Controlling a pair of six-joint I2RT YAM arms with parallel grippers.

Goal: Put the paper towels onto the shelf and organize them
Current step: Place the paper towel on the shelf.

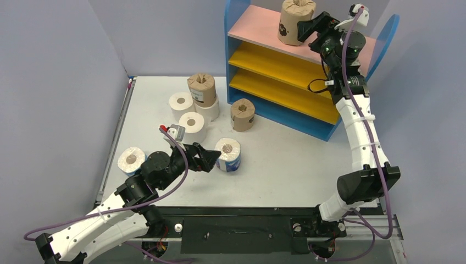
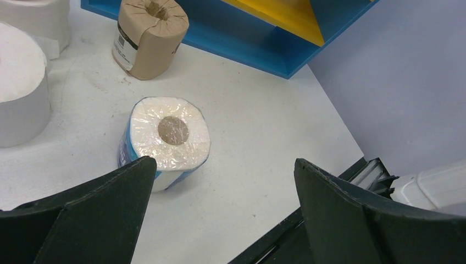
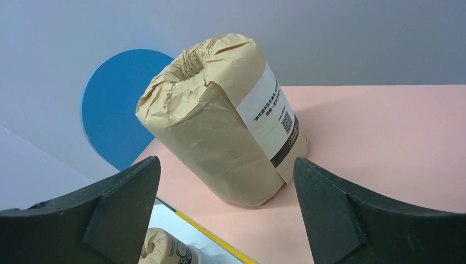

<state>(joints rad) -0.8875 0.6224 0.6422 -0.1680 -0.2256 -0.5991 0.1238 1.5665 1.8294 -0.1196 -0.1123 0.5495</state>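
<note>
The left gripper (image 1: 210,158) is seen spread, just short of a blue-wrapped roll (image 1: 228,154) on the table (image 1: 286,165). The right gripper (image 1: 311,28) is spread beside a brown roll (image 1: 294,21) set on the shelf's (image 1: 235,33) pink board (image 1: 257,30).

Light is bright and even from above in all three views — the rolls (image 1: 193,126) cast only soft, short shadows on the white table (image 1: 286,165). Focus is sharp throughout; the plastic-wrapped roll (image 2: 170,132) carries a faint sheen.

White arm links (image 1: 357,124), black joints (image 1: 365,184), purple cables (image 1: 344,55), black tapered fingers (image 2: 93,214)
</note>
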